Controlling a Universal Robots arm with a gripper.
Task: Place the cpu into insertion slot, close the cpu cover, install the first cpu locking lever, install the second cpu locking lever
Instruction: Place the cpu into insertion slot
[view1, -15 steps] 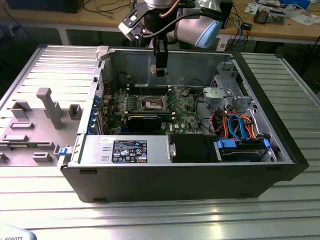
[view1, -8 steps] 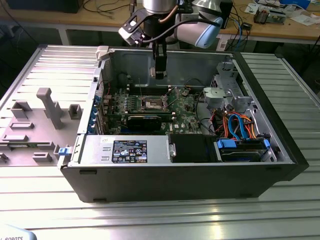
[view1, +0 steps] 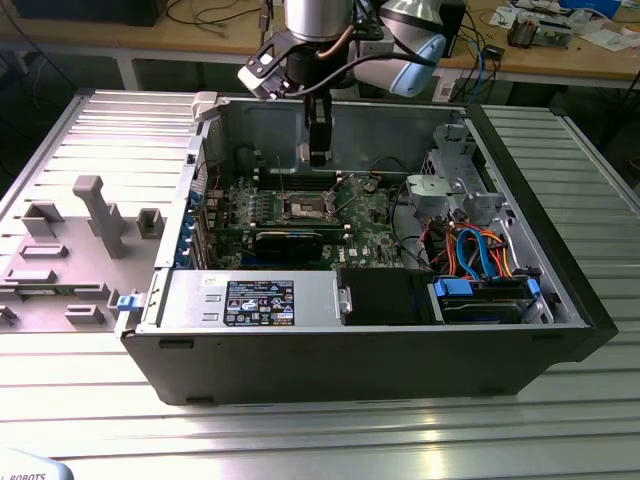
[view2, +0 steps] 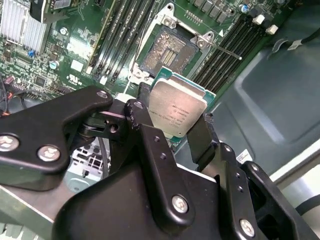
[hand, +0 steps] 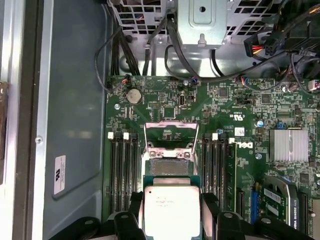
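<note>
My gripper (view1: 317, 153) hangs inside the open computer case, above the motherboard (view1: 372, 232). It is shut on the cpu (view2: 177, 111), a flat square chip with a silver top, with a black finger on each of two opposite edges. In the first wrist view the cpu (hand: 171, 210) is held just short of the insertion slot (hand: 170, 167), not touching it. The insertion slot (view2: 167, 49) lies bare, its dark centre showing. The cpu cover (hand: 171, 125), a thin silver frame, stands tipped open on the slot's far side. A thin lever rod (view2: 227, 50) sticks out beside the slot.
Long memory slots (hand: 122, 170) flank the socket on both sides. A finned heat sink (hand: 288, 145), a drive cage (view1: 445, 185) with orange and blue cables (view1: 470, 250) and a power supply (view1: 250, 300) fill the case. A grey fixture plate (view1: 80, 240) lies at the exterior view's left.
</note>
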